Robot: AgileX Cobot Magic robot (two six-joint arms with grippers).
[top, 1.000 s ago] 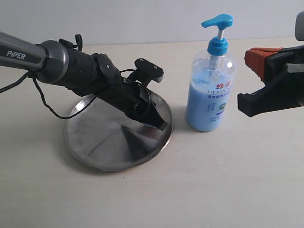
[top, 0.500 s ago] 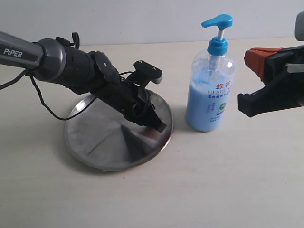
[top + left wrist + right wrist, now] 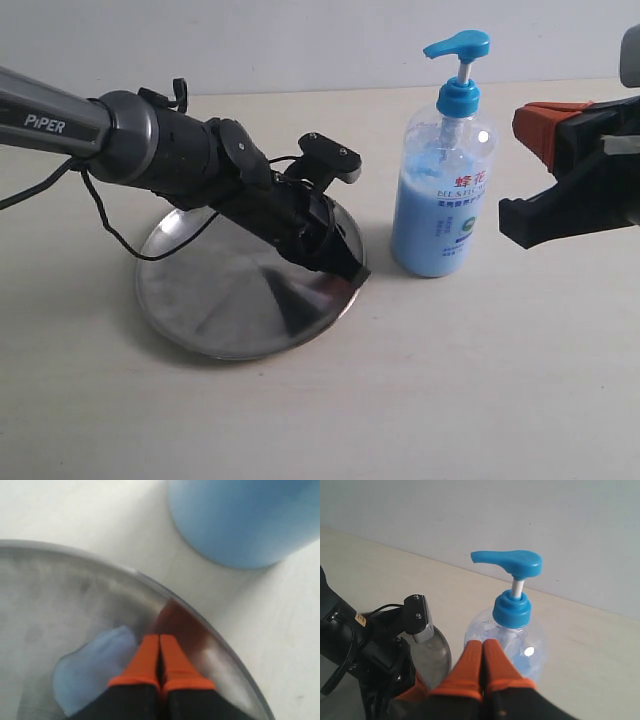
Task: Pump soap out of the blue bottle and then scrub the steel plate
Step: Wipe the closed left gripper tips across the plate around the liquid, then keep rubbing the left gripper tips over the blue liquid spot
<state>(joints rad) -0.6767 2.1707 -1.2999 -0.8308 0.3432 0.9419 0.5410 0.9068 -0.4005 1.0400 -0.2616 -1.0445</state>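
Note:
The steel plate lies flat at the left of the table. My left gripper is shut, its orange fingertips pressed down on the plate near its right rim. A pale blue smear of soap sits on the steel beside them. The blue bottle stands upright just right of the plate, its pump head raised. My right gripper is shut with nothing in it, held in the air right of the bottle at about collar height.
A black cable loops from the left arm over the plate's left side. A plain wall runs along the back of the pale table. The right arm's dark body fills the right edge.
My left gripper has slid rightward across the plate toward its rim near the bottle. The right gripper and the bottle have stayed put.

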